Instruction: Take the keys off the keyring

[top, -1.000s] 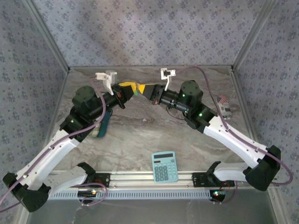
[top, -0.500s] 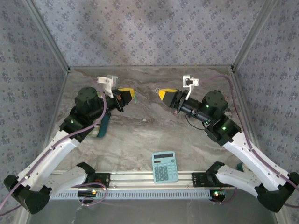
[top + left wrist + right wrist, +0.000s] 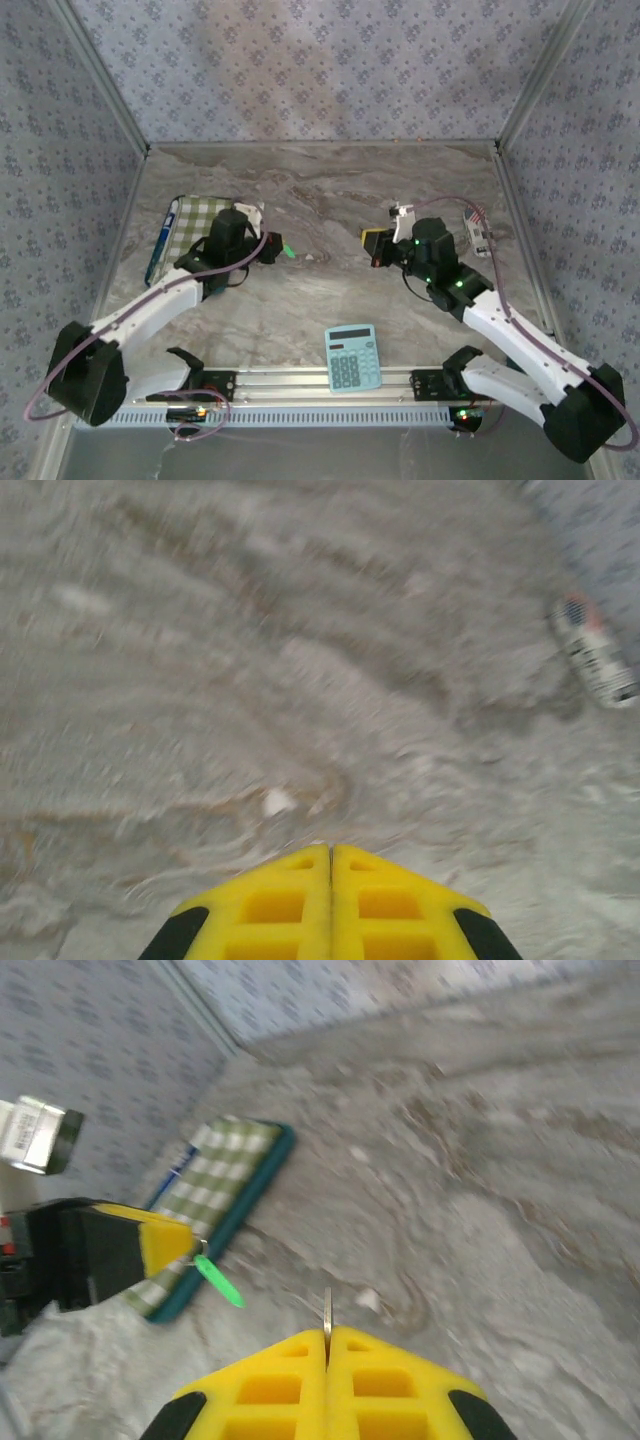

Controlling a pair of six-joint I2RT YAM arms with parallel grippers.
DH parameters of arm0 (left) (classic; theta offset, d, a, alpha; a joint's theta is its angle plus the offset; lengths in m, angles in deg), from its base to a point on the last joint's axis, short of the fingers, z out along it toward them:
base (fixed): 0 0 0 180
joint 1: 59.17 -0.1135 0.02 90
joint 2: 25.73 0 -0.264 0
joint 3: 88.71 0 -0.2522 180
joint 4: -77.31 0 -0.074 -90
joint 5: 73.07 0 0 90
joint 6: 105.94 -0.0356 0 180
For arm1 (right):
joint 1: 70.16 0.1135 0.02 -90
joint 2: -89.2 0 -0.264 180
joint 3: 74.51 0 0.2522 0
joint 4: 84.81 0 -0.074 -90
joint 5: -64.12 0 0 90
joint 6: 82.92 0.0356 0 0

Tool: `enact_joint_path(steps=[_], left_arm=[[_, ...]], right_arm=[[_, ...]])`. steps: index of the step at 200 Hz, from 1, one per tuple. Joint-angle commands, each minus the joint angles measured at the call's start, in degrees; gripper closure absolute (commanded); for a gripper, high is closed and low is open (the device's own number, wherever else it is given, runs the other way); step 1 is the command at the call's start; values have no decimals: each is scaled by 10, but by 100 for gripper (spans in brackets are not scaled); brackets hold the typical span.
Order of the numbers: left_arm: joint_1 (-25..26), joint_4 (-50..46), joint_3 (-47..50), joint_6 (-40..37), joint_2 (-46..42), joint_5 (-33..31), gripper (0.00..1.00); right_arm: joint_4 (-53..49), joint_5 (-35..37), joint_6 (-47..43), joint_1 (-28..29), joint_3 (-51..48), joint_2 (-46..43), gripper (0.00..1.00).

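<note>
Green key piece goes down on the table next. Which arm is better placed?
Left. The green key piece hangs from the shut left gripper; the right gripper is apart, pinching a thin metal piece.

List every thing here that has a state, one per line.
Left gripper: shut on the green keys, which dangle from its tip.
Right gripper: shut on a thin metal piece.
Calculator: flat, face up, apart from both grippers.
Checked pad: lying flat.
</note>
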Motion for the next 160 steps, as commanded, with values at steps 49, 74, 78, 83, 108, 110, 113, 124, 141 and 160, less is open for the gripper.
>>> enact_joint_path(steps=[49,74,78,83,108,110,113,124,141,160], left_arm=[[-19,96,21,11,99,-39,69],[-19,73,22,5,73,-67,52],[-19,67,22,4,64,-71,50],[-19,60,22,4,51,-75,48],[-18,21,28,6,-22,-84,40],[-18,17,29,7,-29,-84,40],[-17,12,30,9,-36,-84,39],[-16,-7,34,15,-69,-83,36],[-12,-32,40,18,-116,-84,33],[-10,-52,48,25,-157,-88,25]], right_arm=[[114,38,4,-21,-71,93,100],[152,28,11,-42,-77,142,100],[158,30,13,-45,-78,149,100],[166,31,14,-49,-78,161,100],[209,22,18,-73,-72,237,100],[213,20,18,-75,-71,243,100],[217,17,19,-78,-70,253,100],[235,12,25,-84,-63,291,100],[259,-1,38,-96,-51,342,100],[278,-1,52,-99,-41,383,95]])
